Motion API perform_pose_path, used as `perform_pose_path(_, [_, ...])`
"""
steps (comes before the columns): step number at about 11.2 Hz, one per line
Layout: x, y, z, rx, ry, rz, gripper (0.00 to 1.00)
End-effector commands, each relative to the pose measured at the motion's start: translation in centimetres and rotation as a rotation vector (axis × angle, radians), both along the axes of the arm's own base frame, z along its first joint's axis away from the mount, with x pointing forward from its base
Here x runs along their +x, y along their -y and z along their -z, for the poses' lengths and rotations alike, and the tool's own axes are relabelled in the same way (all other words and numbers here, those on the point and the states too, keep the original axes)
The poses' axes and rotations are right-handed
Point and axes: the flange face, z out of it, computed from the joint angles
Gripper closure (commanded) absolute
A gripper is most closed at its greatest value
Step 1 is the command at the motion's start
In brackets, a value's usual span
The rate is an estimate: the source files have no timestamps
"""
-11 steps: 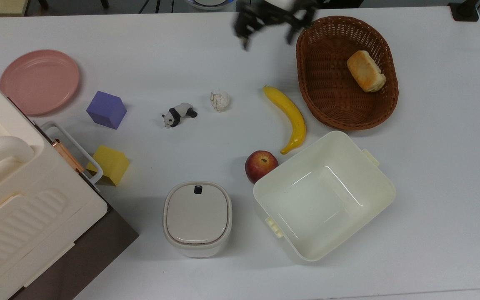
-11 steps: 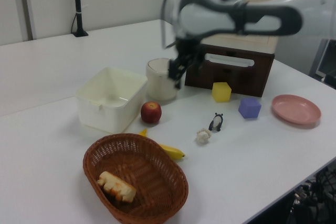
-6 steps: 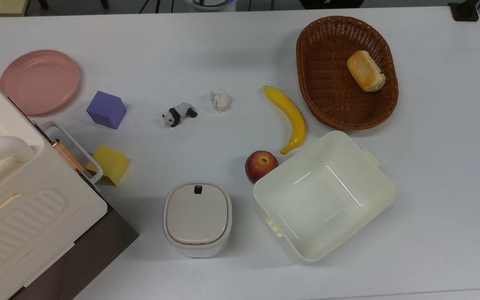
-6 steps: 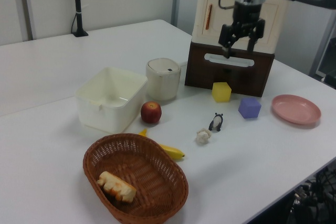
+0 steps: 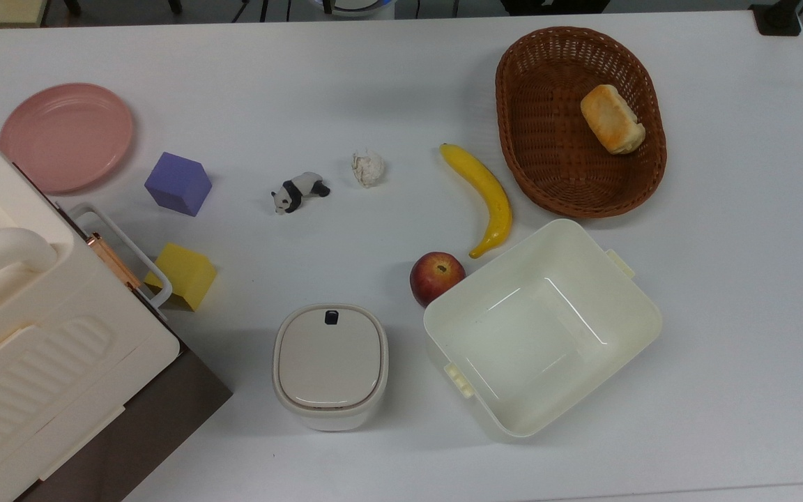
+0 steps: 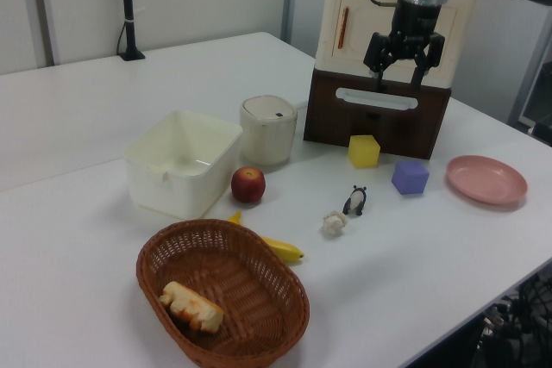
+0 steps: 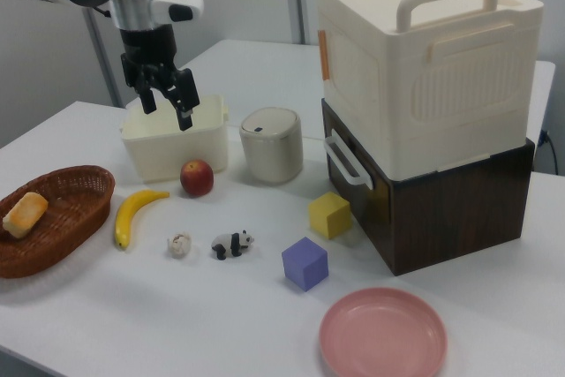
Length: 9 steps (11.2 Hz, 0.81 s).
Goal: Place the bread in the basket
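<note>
we see the bread (image 5: 611,118) lying inside the basket (image 5: 534,160), so our job looks done; our gripper (image 7: 165,99) hangs released, empty, high above the table.

Dark brown wicker basket (image 5: 548,160), orange-brown bread (image 5: 611,118), yellow banana (image 5: 485,195), pink plate (image 5: 65,137)
</note>
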Motion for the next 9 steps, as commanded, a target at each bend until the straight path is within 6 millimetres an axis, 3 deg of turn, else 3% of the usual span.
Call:
perform_pose_path(1, [-0.8,1.5,0.1,0.095,-0.028,-0.042,0.0])
perform_pose_path(9, [0.1,0.0,1.4,0.083,-0.05,-0.087,0.0])
